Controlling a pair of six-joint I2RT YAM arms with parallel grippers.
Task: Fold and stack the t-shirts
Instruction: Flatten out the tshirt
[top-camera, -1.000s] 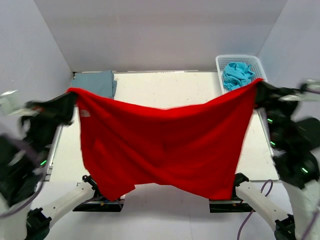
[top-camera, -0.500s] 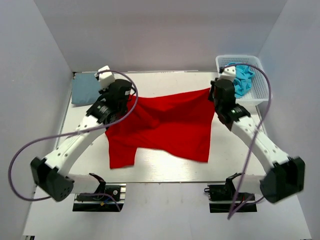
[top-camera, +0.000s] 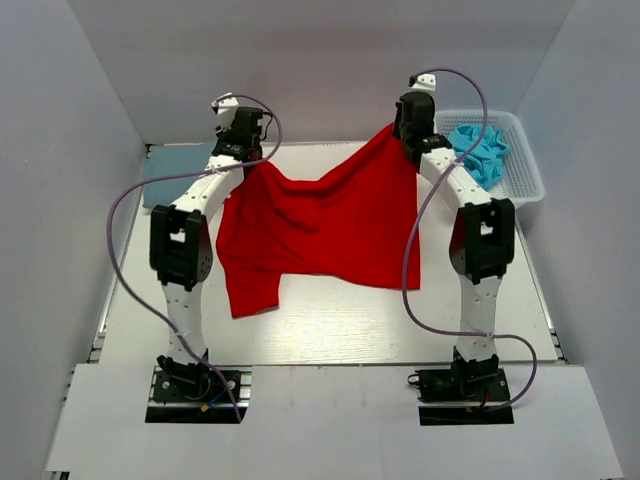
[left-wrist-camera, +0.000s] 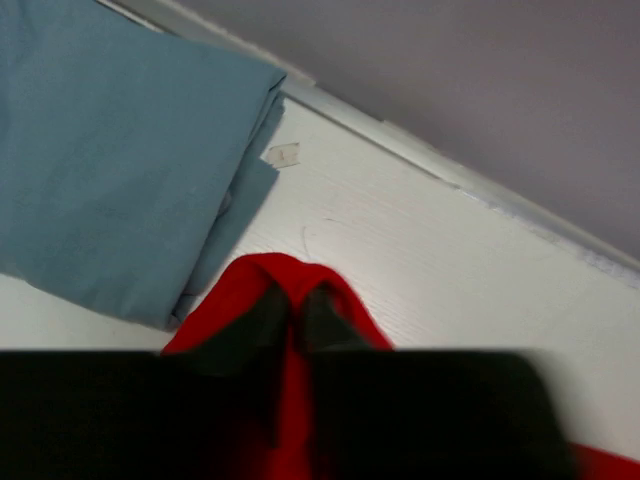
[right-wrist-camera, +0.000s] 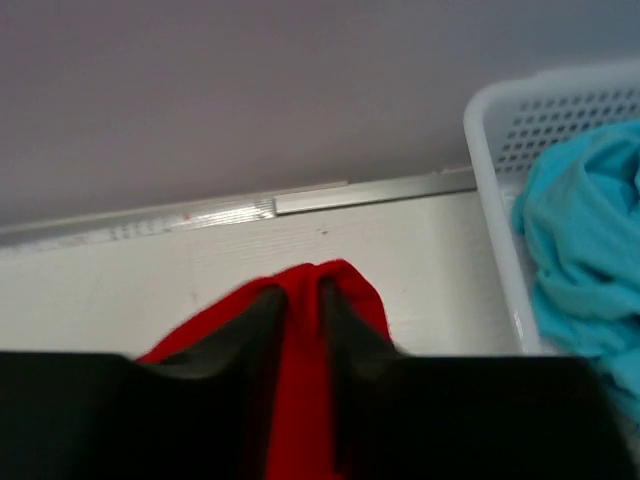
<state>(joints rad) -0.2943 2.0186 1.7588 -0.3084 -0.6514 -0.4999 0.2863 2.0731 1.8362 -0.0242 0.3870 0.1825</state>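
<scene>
One red t-shirt (top-camera: 330, 220) (farther back now)

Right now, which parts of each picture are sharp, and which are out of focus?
Top external view: sharp and evenly lit, no glare on the red t-shirt. Left wrist view: the left fingers are a dark blur, the grey-blue t-shirt behind is clearer. Right wrist view: the right fingers are blurred too, the basket mesh is legible.

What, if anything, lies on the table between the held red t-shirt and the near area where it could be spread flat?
Nothing visible does. The red t-shirt, pinched by the left gripper and the right gripper, faces bare table. The folded grey-blue t-shirt and the basket sit off at the far corners.
</scene>
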